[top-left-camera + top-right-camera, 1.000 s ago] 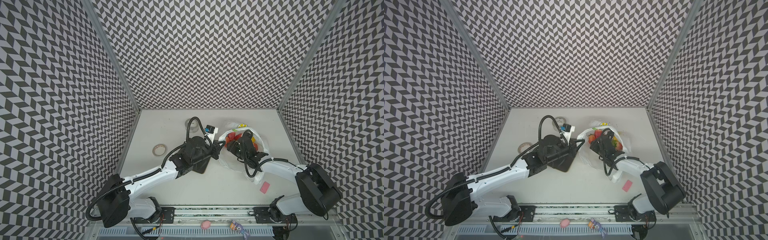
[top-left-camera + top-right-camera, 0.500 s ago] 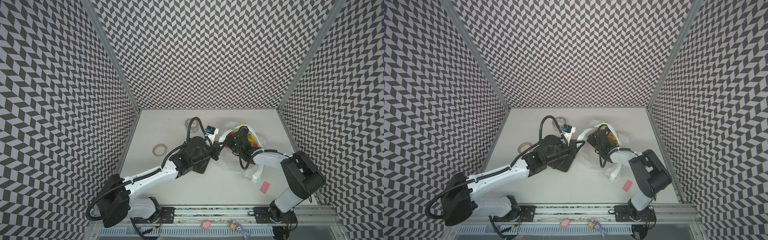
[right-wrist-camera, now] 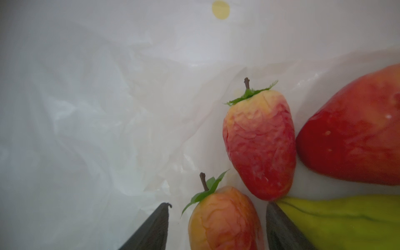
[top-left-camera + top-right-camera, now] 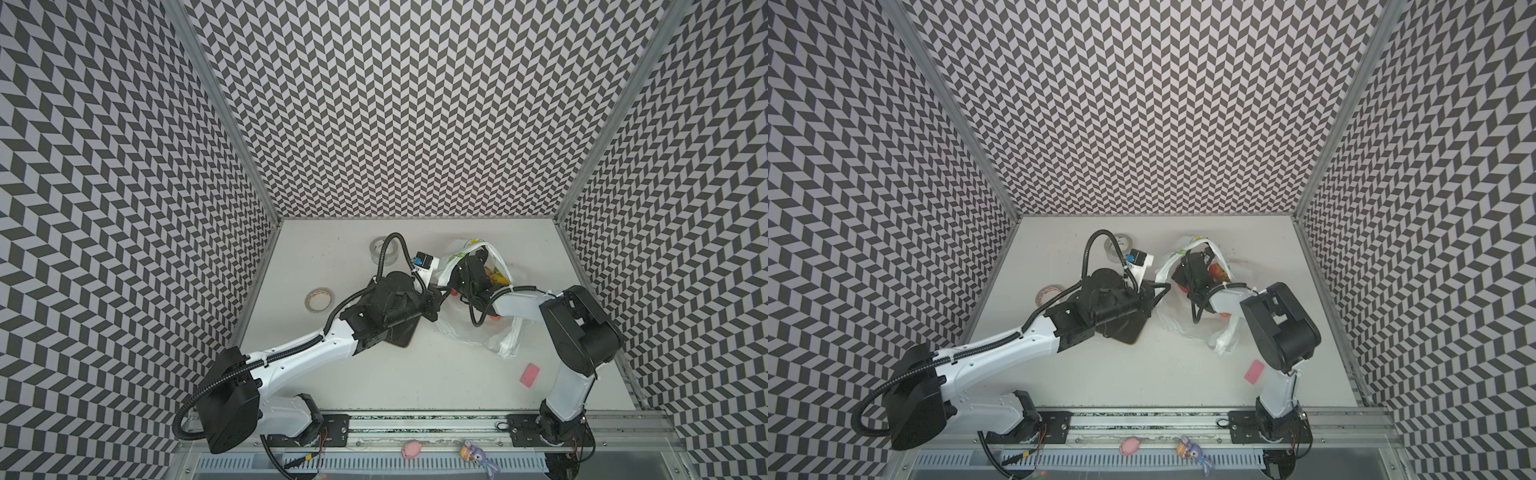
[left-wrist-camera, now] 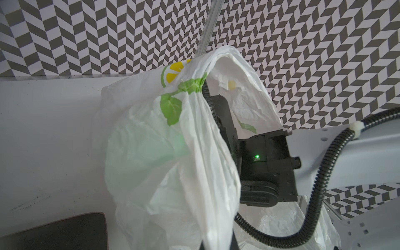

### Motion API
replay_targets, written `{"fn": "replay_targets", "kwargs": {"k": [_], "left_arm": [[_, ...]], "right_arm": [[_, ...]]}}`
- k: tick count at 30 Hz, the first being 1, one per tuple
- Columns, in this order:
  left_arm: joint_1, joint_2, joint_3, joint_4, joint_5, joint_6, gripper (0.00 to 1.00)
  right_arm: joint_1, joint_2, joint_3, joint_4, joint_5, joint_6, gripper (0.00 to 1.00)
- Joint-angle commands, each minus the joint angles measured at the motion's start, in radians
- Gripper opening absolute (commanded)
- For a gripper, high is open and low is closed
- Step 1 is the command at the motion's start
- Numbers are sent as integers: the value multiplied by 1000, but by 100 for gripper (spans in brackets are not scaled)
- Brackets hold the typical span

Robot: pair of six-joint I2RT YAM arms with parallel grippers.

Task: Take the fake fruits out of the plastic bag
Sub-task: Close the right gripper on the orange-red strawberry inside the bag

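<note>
bright, even light from above; soft shadows on table. right wrist view hazy, plastic bag washed out, fake fruits soft at edges.

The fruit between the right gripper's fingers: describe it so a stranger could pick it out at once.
On the table, right side, look inside the white plastic bag. The right gripper straddles an orange-yellow fruit there. Unlike the red strawberry beside it with its ragged green cap, it carries smooth leaves.
</note>
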Motion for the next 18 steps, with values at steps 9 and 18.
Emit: {"fn": "replay_targets", "kwargs": {"k": [9, 18], "left_arm": [[-7, 14, 54, -29, -19, 6, 0], [-1, 5, 49, -27, -48, 1, 0]], "right_arm": [[9, 92, 64, -77, 16, -38, 65], [20, 56, 43, -83, -4, -62, 50]]}}
